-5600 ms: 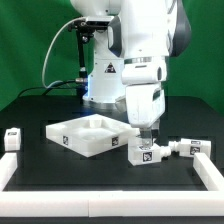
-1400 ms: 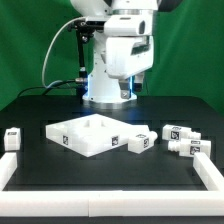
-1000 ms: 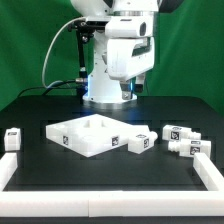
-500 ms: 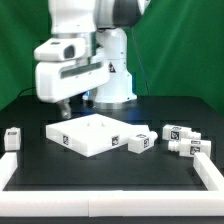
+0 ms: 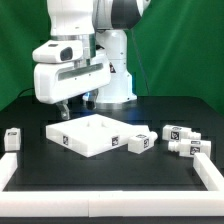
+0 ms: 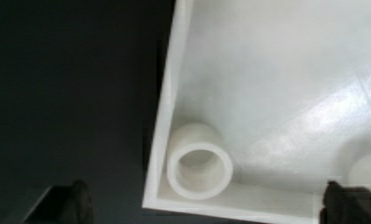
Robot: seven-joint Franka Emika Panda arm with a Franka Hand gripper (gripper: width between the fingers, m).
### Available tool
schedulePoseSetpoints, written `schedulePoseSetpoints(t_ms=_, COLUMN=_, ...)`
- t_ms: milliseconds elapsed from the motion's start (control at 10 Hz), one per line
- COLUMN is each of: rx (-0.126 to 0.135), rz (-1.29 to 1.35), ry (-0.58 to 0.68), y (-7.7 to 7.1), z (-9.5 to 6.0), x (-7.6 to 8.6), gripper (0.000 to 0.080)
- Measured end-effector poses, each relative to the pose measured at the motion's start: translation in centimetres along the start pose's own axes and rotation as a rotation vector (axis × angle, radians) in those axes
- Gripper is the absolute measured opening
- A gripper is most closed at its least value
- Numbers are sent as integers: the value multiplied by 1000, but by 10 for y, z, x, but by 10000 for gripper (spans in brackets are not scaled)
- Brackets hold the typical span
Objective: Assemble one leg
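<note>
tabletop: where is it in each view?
Exterior view: tabletop lies mid black mat, gripper above its corner on the exterior view's left.
Wrist view: tabletop covers much of the picture; rim corner with round socket shows.
Shared landmark: the black mat beside that corner.

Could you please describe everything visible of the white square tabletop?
The tabletop is a white, plastic-looking square tray with a raised rim, lying flat on the black mat, hollow side up. Tag markers sit on its outer walls. A round socket stands in one inner corner. One leg seems to touch its side; the open gripper hangs above one corner.
</note>
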State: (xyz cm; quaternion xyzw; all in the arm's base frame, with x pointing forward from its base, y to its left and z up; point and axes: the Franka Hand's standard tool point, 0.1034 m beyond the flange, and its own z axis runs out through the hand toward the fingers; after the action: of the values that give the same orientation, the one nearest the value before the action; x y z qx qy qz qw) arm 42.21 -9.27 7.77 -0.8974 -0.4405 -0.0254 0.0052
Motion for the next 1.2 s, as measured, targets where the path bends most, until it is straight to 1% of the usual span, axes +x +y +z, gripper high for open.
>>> schedulePoseSetpoints(t_ms=100, rx=-65, rz=8, ry=23, y=6, z=15, x=-3, gripper=649)
schedulePoseSetpoints(t_ms=200, rx=-64, rz=17, ry=20, y=7, z=28, x=-9, gripper=649)
schedulePoseSetpoints(t_ms=300, rx=-70, rz=-7, ry=17, y=12, z=40, x=-20, gripper=649)
schedulePoseSetpoints(t_ms=400, rx=-52, rz=17, ry=11, y=9, z=55, x=-29, gripper=649)
schedulePoseSetpoints(t_ms=500, rx=-28, rz=27, ry=4, y=2, z=61, x=-31, gripper=649)
schedulePoseSetpoints(t_ms=700, rx=-17, rz=29, ry=0, y=-1, z=65, x=-34, gripper=649)
schedulePoseSetpoints(t_ms=800, rx=-13, rz=39, ry=-1, y=1, z=68, x=-39, gripper=649)
schedulePoseSetpoints(t_ms=900, rx=-14, rz=49, ry=-1, y=5, z=68, x=-42, gripper=649)
schedulePoseSetpoints(t_ms=1000, rx=-13, rz=50, ry=-1, y=5, z=69, x=-42, gripper=649)
schedulePoseSetpoints(t_ms=1100, rx=-13, rz=50, ry=-1, y=5, z=69, x=-42, gripper=526)
schedulePoseSetpoints(t_ms=1200, rx=-13, rz=50, ry=-1, y=5, z=69, x=-42, gripper=526)
